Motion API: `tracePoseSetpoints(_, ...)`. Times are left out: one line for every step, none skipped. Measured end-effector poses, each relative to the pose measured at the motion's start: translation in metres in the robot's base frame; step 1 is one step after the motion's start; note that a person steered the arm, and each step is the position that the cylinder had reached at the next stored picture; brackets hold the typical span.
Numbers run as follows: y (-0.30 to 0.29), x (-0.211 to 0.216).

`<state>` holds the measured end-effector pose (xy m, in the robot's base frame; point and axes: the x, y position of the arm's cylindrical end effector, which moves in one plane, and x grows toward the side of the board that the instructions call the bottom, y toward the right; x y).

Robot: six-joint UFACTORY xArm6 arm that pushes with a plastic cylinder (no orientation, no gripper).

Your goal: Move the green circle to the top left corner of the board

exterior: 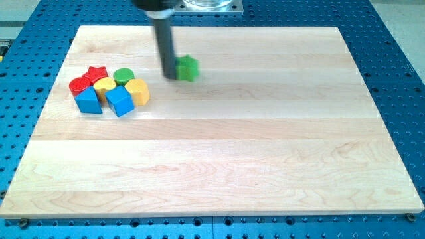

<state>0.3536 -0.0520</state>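
Sitting at the top of a tight cluster near the desk's [265, 166] left edge, the green circle [123, 76] touched the red star [97, 72] on its left and the yellow blocks, a rounded one [104, 85] and a hexagon-like one [138, 91], below it. Lower in the cluster lay a red block [79, 84] and two blue blocks, one [87, 100] left and one [119, 101] right. My tip [169, 75] stood well to the right of the circle, touching the left side of a separate green star [188, 68]. I carried no jaws, only the rod, so nothing was clamped. To do this step well, I judged I should leave the star, come round to the circle's lower right, and push up-left without dragging the red star along. No brand, label or writing was readable.
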Motion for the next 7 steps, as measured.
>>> tracePoseSetpoints(-0.019,0.045)
tracePoseSetpoints(-0.047,0.061)
tracePoseSetpoints(-0.045,0.052)
tracePoseSetpoints(-0.047,0.052)
tracePoseSetpoints(-0.065,0.049)
tracePoseSetpoints(-0.066,0.045)
tracePoseSetpoints(-0.086,0.042)
